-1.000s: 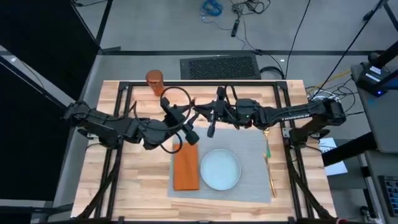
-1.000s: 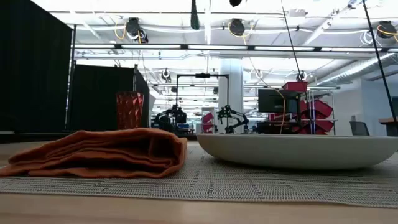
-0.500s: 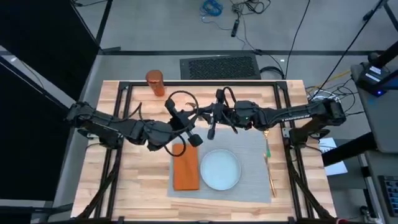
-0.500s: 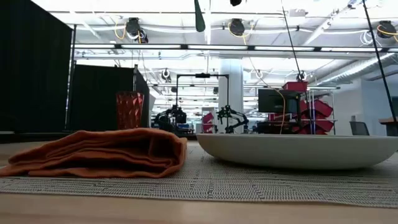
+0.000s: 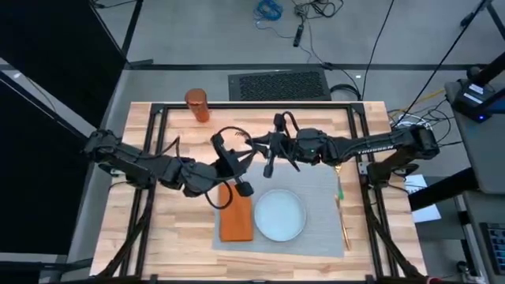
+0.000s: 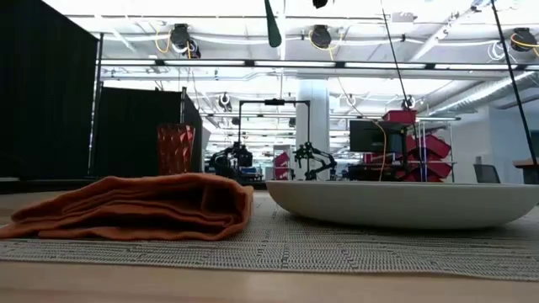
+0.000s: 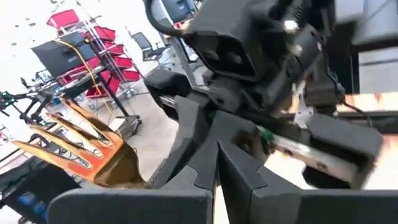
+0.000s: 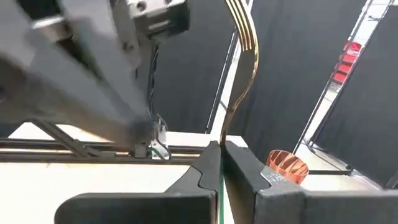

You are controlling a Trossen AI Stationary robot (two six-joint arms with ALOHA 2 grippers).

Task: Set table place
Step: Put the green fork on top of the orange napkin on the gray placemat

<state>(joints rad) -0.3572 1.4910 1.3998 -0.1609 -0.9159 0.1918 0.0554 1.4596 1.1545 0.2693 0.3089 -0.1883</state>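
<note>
On the tabletop [image 5: 170, 229], a grey placemat [image 5: 319, 237] carries the plate [image 5: 279, 214], with the orange napkin [image 5: 236, 218] just beside it. The tumbler [image 5: 196, 105] stands well apart at the far edge. Both tools meet above the mat: the right tool [image 5: 268, 165] is clamped on the fork [image 8: 241, 56], held upright, and the left tool [image 5: 241, 183] is just beside it.

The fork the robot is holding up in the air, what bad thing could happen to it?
1. The right gripper pinches the fork only by its thin handle, up above the placemat, so it might slip and fall near the plate.
2. The left gripper is very close beside it, so the two arms could bump.
</note>
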